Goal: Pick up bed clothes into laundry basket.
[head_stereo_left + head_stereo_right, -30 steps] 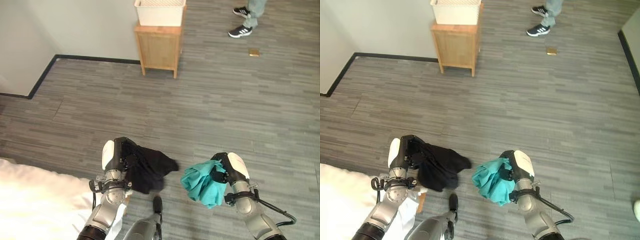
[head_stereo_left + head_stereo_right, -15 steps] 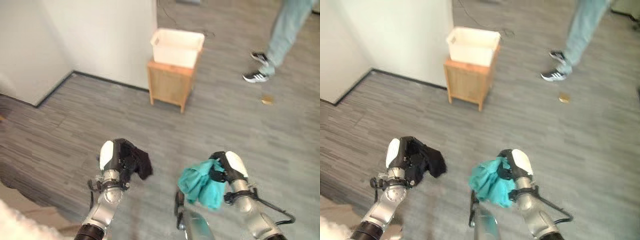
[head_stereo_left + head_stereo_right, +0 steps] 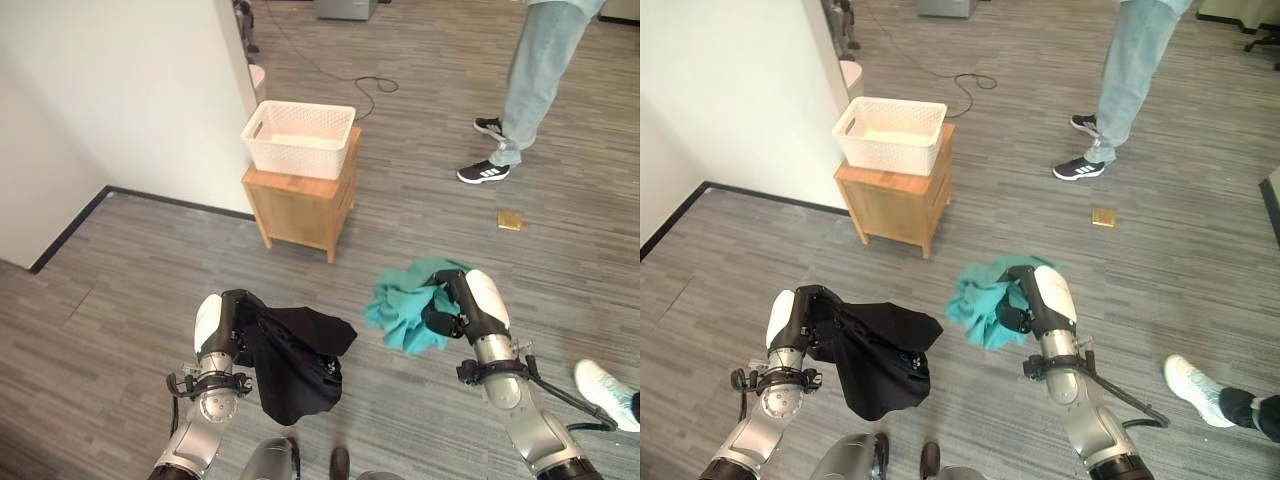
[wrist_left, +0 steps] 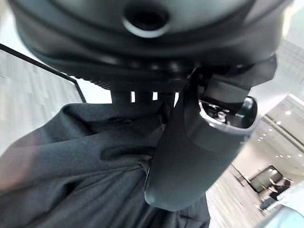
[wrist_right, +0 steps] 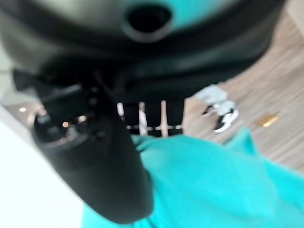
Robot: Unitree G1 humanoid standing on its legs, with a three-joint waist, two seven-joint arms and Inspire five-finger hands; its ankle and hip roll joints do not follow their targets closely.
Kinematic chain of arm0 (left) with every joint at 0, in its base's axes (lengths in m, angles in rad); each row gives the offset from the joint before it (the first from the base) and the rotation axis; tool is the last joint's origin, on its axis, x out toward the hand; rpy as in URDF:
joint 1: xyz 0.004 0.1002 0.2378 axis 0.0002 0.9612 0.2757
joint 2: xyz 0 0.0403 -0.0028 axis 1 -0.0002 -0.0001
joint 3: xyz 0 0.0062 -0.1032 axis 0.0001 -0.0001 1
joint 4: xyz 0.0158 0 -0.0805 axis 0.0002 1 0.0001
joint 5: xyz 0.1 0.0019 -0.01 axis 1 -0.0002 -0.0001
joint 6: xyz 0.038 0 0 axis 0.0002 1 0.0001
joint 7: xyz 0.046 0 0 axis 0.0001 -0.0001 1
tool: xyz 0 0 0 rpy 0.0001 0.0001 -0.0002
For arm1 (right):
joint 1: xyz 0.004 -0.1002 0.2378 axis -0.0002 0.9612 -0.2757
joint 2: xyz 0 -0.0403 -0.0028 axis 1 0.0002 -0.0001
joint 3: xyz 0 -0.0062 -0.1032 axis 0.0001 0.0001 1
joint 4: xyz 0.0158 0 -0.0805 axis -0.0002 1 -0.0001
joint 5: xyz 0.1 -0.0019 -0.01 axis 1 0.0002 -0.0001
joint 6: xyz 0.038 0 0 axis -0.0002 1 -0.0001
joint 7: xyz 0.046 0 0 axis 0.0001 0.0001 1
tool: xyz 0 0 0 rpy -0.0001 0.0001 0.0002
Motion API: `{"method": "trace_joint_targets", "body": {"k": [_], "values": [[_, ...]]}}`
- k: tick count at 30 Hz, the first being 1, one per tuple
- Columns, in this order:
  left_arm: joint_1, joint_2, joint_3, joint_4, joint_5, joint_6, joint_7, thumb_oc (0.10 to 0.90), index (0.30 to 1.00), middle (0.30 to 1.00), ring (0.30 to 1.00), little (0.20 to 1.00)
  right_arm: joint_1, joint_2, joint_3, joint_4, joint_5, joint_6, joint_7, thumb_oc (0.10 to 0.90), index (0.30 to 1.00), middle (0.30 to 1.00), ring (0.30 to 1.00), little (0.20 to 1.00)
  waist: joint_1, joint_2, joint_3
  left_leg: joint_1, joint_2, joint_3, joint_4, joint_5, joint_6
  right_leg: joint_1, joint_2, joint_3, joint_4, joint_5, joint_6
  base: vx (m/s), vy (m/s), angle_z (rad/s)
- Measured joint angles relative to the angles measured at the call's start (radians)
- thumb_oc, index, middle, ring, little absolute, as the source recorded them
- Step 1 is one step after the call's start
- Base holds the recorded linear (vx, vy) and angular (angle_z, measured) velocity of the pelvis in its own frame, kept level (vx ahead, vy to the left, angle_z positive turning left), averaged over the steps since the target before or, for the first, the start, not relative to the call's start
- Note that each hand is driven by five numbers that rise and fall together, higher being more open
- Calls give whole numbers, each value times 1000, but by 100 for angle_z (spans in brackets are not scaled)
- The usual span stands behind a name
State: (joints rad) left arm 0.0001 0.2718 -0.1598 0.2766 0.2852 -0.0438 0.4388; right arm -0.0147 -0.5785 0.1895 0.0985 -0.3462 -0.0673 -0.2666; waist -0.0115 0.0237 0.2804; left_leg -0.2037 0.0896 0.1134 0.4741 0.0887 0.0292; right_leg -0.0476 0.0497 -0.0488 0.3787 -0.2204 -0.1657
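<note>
While the left hand (image 3: pixel 222 322) grips a black garment (image 3: pixel 295 360), the right hand (image 3: pixel 470 305) clamps teal cloth (image 3: pixel 405 310); wrist views show each thumb (image 4: pixel 190 156) pressed on fabric.

You see a black garment (image 3: pixel 295 360) at lower left, a teal garment (image 3: pixel 405 308) right of centre, a white lattice-patterned basket (image 3: pixel 298 138) on a tan wooden stand (image 3: pixel 298 210), grey striped floor (image 3: pixel 140 260).

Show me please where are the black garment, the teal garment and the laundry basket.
black garment (image 3: pixel 295 365), left eye view, middle of hanging cloth
teal garment (image 3: pixel 405 310), left eye view, bunched folds
laundry basket (image 3: pixel 297 155), left eye view, front wall
</note>
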Motion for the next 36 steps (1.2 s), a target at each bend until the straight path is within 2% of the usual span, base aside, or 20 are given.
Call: {"method": "trace_joint_targets", "body": {"k": [1,2,3,6,8,9,10,11,13,14,16,17,19,20,24,27,28,32,34,36], "values": [[-12,-30,24,5,2,12,-2,400,300,300,300,300,21,-12,-4,-6,-2,14,-1,400,300,300,300,300,3,-17,-26,-17,15,50,11,-82,-18,23,-81,35,-97,22,32,646,132,2],[-3,-62,4,-11,-10,45,-4,400,300,300,300,300,52,-39,-29,2,-2,57,-4,400,300,300,300,300,26,26,-81,-48,59,38,-130,-125,-104,58,-56,71,-224,89,166,689,170,-3],[-8,-37,-26,-27,-7,42,-10,400,300,300,300,300,55,-31,-44,5,-4,74,-3,400,300,300,300,300,44,21,-81,-58,42,56,-230,-116,-92,104,-57,100,-302,104,170,708,169,-23],[-25,-20,-74,-16,-8,49,-12,400,300,300,300,300,75,4,-41,8,-26,78,-3,400,300,300,300,300,81,27,-95,-13,-93,90,-438,-17,27,137,-55,70,-269,73,231,414,180,-25],[-29,4,-111,2,-7,62,-14,400,300,300,300,300,102,24,-17,-9,-40,77,-1,400,300,300,300,300,72,69,-98,67,-87,89,-465,45,135,49,-10,-6,111,-13,278,454,117,-7],[-29,24,-115,-1,-8,69,-14,400,300,300,300,300,111,46,-7,-19,-39,80,-1,400,300,300,300,300,55,37,-92,102,-106,65,-474,34,140,14,-42,-37,226,-29,257,429,-42,53],[-28,39,-115,-4,-8,72,-17,400,300,300,300,300,141,50,2,-64,-40,78,-1,400,300,300,300,300,25,10,-98,155,-137,30,-505,26,136,-40,-142,-95,363,-40,240,458,-88,61],[-32,47,-112,-14,-8,72,-16,400,300,300,300,300,145,47,-6,-97,-40,75,-2,400,300,300,300,300,14,7,-99,169,-149,9,-518,26,129,-69,-206,-108,379,-42,250,639,-124,65],[-66,68,-112,-22,-7,69,-15,400,300,300,300,300,141,49,-26,-143,-40,74,-8,400,300,300,300,300,-13,7,-94,175,-142,-46,-535,46,112,-75,-255,-113,253,-38,263,514,-160,81],[-87,75,-110,-18,-7,69,-15,400,300,300,300,300,135,47,-32,-159,-40,72,-9,400,300,300,300,300,-20,2,-91,185,-137,-94,-545,40,104,-74,-243,-105,133,-39,296,397,-141,115],[-105,89,-94,-9,0,66,-14,400,300,300,300,300,98,41,-40,-180,-41,59,-21,400,300,300,300,300,-37,-6,-85,196,-115,-170,-555,35,82,-75,-168,-68,-95,11,304,311,-110,109],[-105,89,-91,-7,3,65,-14,400,300,300,300,300,88,34,-42,-191,-42,59,-23,400,300,300,300,300,-30,-8,-85,201,-109,-193,-562,31,77,-85,-141,-50,-148,39,280,206,-83,91],[-98,104,-94,11,12,65,-16,400,300,300,300,300,30,-7,-50,-222,-51,54,-24,400,300,300,300,300,-23,-38,-80,224,-122,-222,-562,15,50,-98,-111,-30,-318,192,274,257,-159,85],[-50,113,-81,9,14,63,-19,400,300,300,300,300,-12,-11,-56,-240,-67,52,-23,400,300,300,300,300,-4,-59,-82,265,-137,-234,-563,-18,34,-65,-128,-48,-349,333,227,345,-190,44],[79,86,-62,-5,9,51,-34,400,300,300,300,300,-116,-123,-102,-262,-66,27,-32,400,300,300,300,300,25,-26,-96,292,-76,-180,-510,-77,-44,54,-77,-86,-470,345,162,166,-119,19],[78,77,-64,27,-21,37,-39,400,300,300,300,300,-257,-211,-90,-234,-59,31,-41,400,300,300,300,300,60,-92,-56,150,-104,-137,-195,-112,-113,74,-111,-82,-469,341,127,180,-64,0],[86,73,-65,39,-32,28,-52,400,300,300,300,300,-309,-241,-90,-230,-58,32,-46,400,300,300,300,300,68,-103,-46,113,-77,-113,-133,-113,-121,108,-115,-98,-470,317,116,268,54,12],[117,68,-67,34,-58,19,-64,400,300,300,300,300,-473,-386,-77,-218,-41,29,-64,400,300,300,300,300,83,-100,-46,103,0,-63,-297,-91,-121,132,-105,-106,-469,282,126,235,95,14],[121,69,-68,45,-61,16,-70,400,300,300,300,300,-611,-469,-34,-129,-40,20,-80,400,300,300,300,300,99,-91,-51,92,-3,-95,-414,-84,-124,140,-105,-77,-470,257,152,365,149,-16],[122,65,-73,55,-74,17,-75,400,300,300,300,300,-748,-540,59,-13,-39,33,-84,400,300,300,300,300,111,-72,-62,73,-9,-141,-520,-19,-126,147,-102,-72,-470,245,165,153,102,-26]]}}
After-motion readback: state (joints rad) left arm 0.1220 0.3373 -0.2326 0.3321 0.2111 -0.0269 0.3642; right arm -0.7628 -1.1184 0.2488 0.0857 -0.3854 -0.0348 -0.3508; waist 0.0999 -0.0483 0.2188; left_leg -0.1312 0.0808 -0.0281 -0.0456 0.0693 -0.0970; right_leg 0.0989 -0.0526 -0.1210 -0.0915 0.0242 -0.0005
